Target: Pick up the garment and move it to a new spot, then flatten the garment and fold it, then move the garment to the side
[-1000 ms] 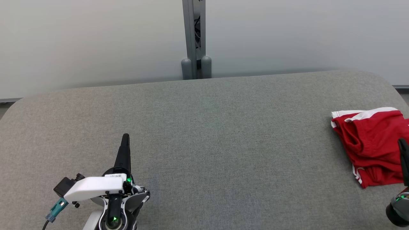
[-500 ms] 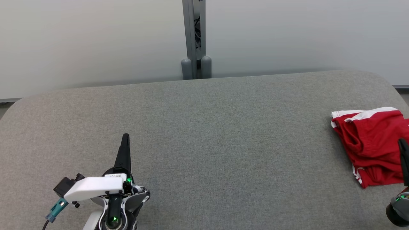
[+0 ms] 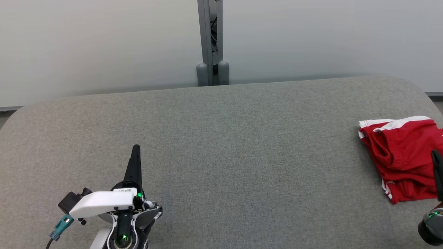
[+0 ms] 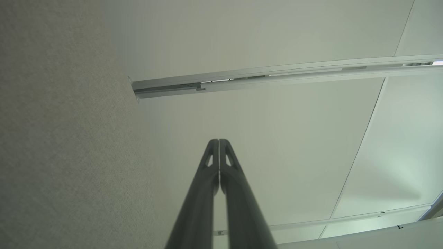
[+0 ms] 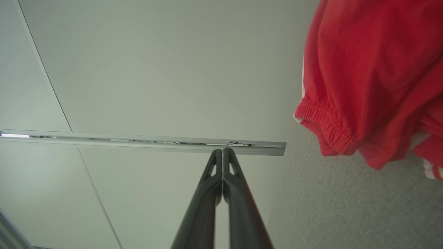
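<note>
Left hand (image 3: 136,149) at the lower left of the head view, above the grey fabric surface (image 3: 242,145), two long dark fingers pressed together, clamped on nothing. Same from the left wrist view: fingertips meeting, pale wall panels (image 4: 277,138) beyond. Right hand (image 3: 436,157) at the far right edge of the head view, partly cut off by the frame, dark tip showing in front of the garment's near side. From the right wrist view, fingers likewise shut tight and empty, with no contact with the cloth as far as can be told.

Garment (image 3: 398,152): red shorts with white trim and a gathered elastic waistband, lying at the right end of the surface in a loose, layered, somewhat rumpled heap, partly past the frame edge.

Step in hand, as a judgement: not settled by this moment. Fits a rumpled garment waiting at the end of the surface to be lifted to a new spot. Fits equally a roughly folded garment set to the side, both hands clear of it. If grasping is due: fingers parted first, then brought down on a hem or the waistband, with thin cloth likely to slip or bunch.

Writing: small white label (image 3: 125,190) on the left wrist housing, print too small to read. No brand or lettering legible on the garment
</note>
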`<state>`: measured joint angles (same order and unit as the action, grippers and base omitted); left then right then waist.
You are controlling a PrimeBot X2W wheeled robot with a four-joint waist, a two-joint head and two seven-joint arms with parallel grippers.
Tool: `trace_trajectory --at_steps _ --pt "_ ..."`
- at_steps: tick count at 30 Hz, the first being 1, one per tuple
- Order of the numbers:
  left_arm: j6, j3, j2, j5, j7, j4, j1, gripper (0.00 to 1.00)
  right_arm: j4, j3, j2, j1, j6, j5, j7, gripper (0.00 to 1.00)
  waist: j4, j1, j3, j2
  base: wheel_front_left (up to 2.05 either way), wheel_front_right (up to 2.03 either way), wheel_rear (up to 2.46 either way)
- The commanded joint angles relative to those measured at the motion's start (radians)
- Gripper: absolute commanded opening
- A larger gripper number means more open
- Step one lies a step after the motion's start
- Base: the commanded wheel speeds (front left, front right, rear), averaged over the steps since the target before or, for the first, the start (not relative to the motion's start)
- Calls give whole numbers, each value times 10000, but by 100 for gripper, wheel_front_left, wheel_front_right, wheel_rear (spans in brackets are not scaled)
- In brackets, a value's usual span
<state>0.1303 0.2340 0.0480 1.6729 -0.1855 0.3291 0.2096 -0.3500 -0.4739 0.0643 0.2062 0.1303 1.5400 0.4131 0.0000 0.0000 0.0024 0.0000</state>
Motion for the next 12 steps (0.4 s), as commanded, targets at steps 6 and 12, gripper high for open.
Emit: trace_trajectory --at_steps 6,12 --pt "34 -14 26 3 -5 -13 83 0 -20 1 61 90 8 39 30 0 0 0 0 0 0 0 0" --pt "34 -14 26 3 -5 -13 83 0 -19 0 62 90 8 40 29 0 0 0 0 0 0 0 0"
